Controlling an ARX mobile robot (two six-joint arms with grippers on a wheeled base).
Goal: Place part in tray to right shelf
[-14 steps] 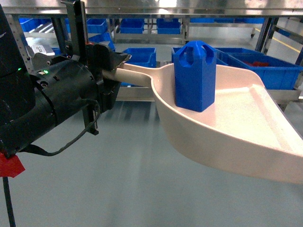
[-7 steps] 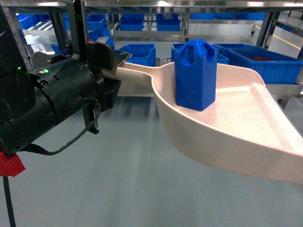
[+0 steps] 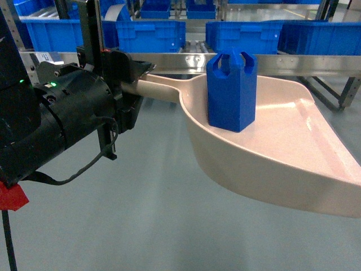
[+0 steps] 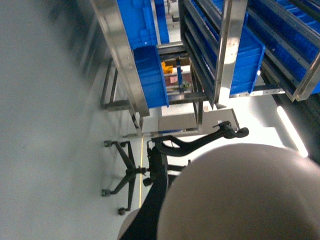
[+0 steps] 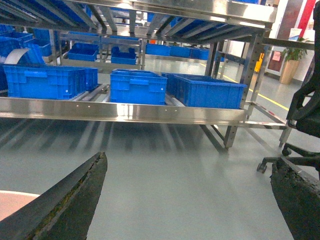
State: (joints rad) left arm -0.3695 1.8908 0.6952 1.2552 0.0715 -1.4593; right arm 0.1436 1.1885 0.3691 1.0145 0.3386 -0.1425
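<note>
The bright-blue part (image 3: 231, 90) stands upright in the beige-pink tray (image 3: 293, 152), which hangs in the air over the floor. My left gripper (image 3: 137, 76) is shut on the tray's long handle (image 3: 161, 89) at the left of the head view. In the left wrist view the tray's underside (image 4: 240, 200) fills the lower right beside one dark finger (image 4: 155, 200). The right shelf's shiny rail (image 3: 271, 63) runs behind the tray, with blue crates (image 3: 149, 35) on it. My right gripper (image 5: 185, 200) is wide open over bare floor, holding nothing.
The right wrist view shows the shelf rail (image 5: 125, 111) with blue crates (image 5: 137, 86) and steel legs (image 5: 232, 135). A black office chair (image 5: 300, 125) stands to the right of it. A chair base (image 4: 127, 175) also shows in the left wrist view.
The shelf rail and crates have moved up in the head view. The tray, the part and my left gripper keep the same place in that view.
</note>
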